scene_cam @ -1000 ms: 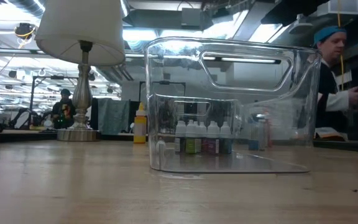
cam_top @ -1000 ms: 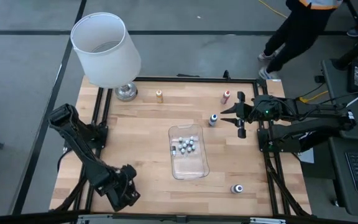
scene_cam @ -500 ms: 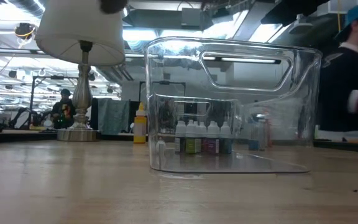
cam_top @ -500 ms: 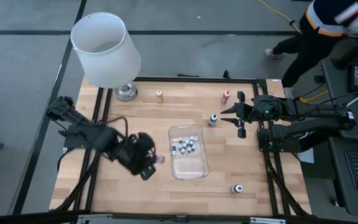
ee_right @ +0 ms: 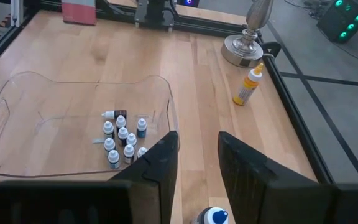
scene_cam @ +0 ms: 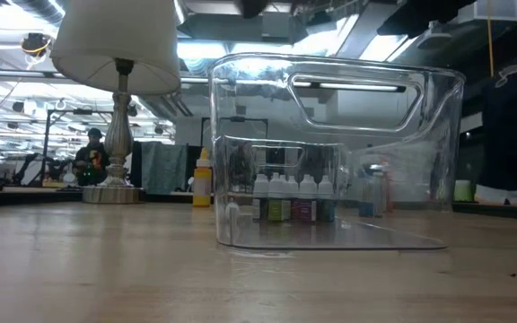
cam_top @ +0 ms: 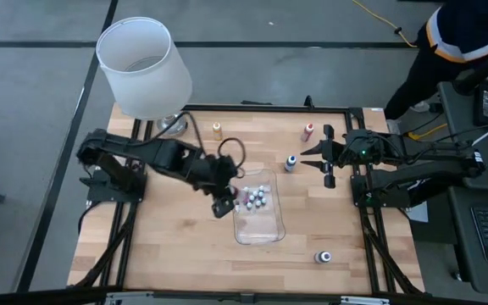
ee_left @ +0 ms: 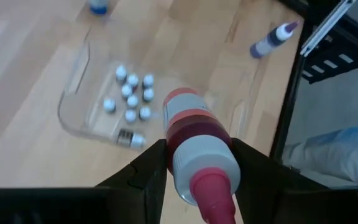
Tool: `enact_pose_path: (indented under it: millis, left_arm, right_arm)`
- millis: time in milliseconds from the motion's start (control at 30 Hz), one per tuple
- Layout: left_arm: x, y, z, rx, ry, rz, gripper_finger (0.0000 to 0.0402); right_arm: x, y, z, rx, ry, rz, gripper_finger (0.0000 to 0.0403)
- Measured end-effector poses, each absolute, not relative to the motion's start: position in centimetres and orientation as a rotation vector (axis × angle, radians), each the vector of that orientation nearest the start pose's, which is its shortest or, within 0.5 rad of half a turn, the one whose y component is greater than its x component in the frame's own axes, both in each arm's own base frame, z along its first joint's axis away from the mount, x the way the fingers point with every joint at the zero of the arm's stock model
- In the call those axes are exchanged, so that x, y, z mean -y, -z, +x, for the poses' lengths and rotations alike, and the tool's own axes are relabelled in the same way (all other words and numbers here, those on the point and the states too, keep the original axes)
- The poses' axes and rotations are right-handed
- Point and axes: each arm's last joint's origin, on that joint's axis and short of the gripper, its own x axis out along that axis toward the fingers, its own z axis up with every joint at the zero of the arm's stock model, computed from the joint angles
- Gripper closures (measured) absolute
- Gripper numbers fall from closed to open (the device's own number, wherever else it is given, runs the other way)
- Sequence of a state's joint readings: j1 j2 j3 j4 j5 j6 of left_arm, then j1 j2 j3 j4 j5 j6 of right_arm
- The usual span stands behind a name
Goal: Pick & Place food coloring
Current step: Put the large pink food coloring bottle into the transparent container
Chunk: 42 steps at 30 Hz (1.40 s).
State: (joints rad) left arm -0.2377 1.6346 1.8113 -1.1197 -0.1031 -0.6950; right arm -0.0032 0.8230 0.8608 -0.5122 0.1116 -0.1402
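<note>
A: High view?
B: Left gripper [cam_top: 224, 202] at the clear tray [cam_top: 261, 230], over the rim on its own arm's side, clamped on a red-tipped bottle [cam_top: 228, 206]. Tiny capped bottles [cam_top: 255, 198] clustered inside, just beyond. Right gripper [cam_top: 328, 157] waiting at table edge, blue-capped bottle [cam_top: 291, 163] just beside.
A: Low view?
B: Right gripper at the top edge, right of centre. Glossy see-through tray walls, small bottles upright inside, pale caps up.
A: Left wrist?
B: Fingers [ee_left: 143, 177] pinching the bottle's white collar. Long axis along the fingers, nozzle toward camera, base toward tray. Smooth plastic cylinder, dark red fill. Tray ahead and below, so probably a short reach inward, then release.
A: Right wrist?
B: Fingers [ee_right: 160, 168] narrowly apart, empty. Tray well off; left arm clearly nearer.
</note>
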Motion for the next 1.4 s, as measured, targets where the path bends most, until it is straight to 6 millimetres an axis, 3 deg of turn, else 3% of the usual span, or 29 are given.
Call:
enact_pose_path:
  millis: [167, 300, 567, 733, 1067, 1400]
  left_arm:
    - [6.8, -40.1, 33.4, -0.926, -0.148, -0.416, 0.0257]
    - [7.1, -39.3, 34.4, -0.980, -0.115, -0.381, 0.0257]
    - [10.2, -34.3, 37.5, -1.145, 0.025, -0.241, 0.0257]
    - [11.1, -31.4, 39.3, -1.197, 0.060, -0.154, 0.0257]
    - [11.1, -26.2, 41.5, -1.285, 0.086, -0.065, 0.0257]
    - [10.6, -22.5, 41.4, -1.365, 0.084, -0.078, 0.0255]
  right_arm:
    - [0.4, -32.1, 16.8, -0.498, 0.078, -0.163, 0.0286]
    - [0.4, -31.9, 16.7, -0.513, 0.077, -0.164, 0.0286]
    - [0.4, -31.9, 16.7, -0.524, 0.076, -0.165, 0.0286]
    - [0.4, -31.9, 16.7, -0.524, 0.076, -0.165, 0.0286]
    - [0.4, -31.8, 16.6, -0.534, 0.075, -0.165, 0.0286]
    - [0.4, -31.7, 16.6, -0.539, 0.067, -0.163, 0.0286]
